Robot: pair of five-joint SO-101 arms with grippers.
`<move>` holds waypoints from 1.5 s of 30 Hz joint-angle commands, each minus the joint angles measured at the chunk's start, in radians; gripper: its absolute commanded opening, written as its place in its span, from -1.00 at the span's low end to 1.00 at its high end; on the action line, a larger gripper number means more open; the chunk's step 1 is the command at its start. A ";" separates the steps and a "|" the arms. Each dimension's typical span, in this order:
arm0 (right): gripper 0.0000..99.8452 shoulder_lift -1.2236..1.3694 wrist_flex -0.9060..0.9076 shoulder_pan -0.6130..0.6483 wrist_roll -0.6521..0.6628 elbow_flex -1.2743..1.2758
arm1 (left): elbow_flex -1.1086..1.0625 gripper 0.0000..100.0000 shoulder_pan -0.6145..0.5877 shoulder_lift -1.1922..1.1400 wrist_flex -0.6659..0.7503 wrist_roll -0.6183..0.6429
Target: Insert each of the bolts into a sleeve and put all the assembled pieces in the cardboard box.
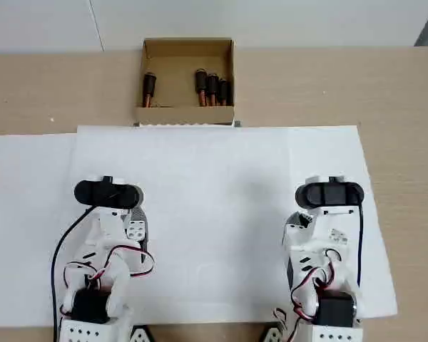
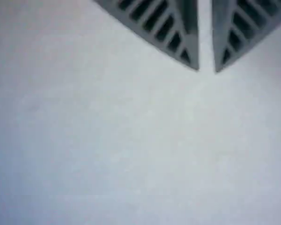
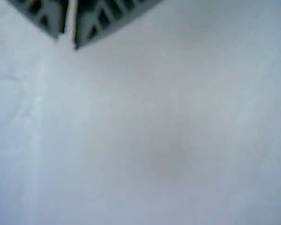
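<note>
the left gripper (image 2: 206,69) hangs just over the white paper (image 2: 131,150). its dark ribbed fingers (image 2: 178,37) are drawn nearly together, with only a thin slit between the tips, clenched on nothing. the right gripper (image 3: 65,42) is much the same: tips all but pressed together, empty, close above the paper.

in the high view both arms sit folded back at the near edge of the sheet, one arm (image 1: 107,242) and the other arm (image 1: 327,249) side by side and well apart. the paper covers most of a light wooden table (image 1: 385,92). right at the paper's far edge stands the cardboard box (image 1: 185,114), open on top. four assembled pieces (image 1: 212,89) lie inside, one alone (image 1: 149,89) by one side wall and three bunched together near the opposite wall. a pale wall (image 1: 271,21) rises behind the table.
</note>
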State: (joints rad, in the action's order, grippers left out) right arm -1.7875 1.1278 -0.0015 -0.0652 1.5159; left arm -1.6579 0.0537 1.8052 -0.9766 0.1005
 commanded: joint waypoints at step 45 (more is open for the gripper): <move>-0.99 -0.027 -0.013 -0.005 -0.005 0.106 | 0.005 -0.99 0.000 0.008 0.000 0.008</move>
State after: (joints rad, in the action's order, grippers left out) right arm -1.7875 1.1278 -0.0015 -0.0652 1.6280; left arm -1.6579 0.0537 1.8052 -0.9766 0.1005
